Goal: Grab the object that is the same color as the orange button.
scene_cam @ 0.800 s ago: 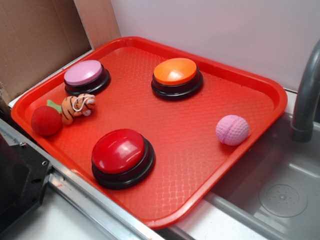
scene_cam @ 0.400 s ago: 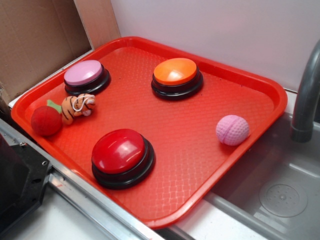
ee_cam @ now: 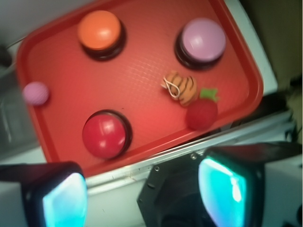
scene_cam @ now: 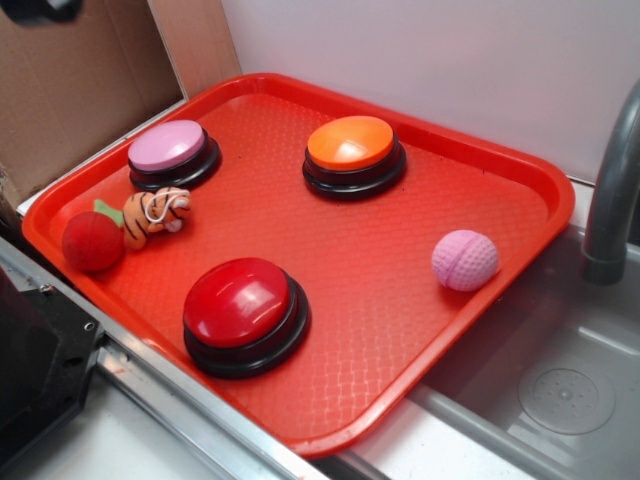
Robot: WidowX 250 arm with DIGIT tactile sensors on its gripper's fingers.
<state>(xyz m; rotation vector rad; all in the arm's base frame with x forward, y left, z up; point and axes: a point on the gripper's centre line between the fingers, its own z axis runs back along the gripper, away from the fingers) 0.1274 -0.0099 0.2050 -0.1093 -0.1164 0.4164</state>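
The object, a small orange plush toy with dark stripes and a white string loop, lies on the red tray at its left side, touching a red fuzzy ball. The orange button stands at the tray's back middle. In the wrist view my gripper is open, high above the tray's near edge, with nothing between its fingers. The plush toy and the orange button lie well beyond it. Only a dark bit of the arm shows at the exterior view's top left corner.
A pink button, a red button and a pink dimpled ball also sit on the tray. A grey faucet and sink are on the right, cardboard at the back left, a black mount in front.
A dark part of the arm has come into the exterior view's top left corner. Nothing on the tray has moved.
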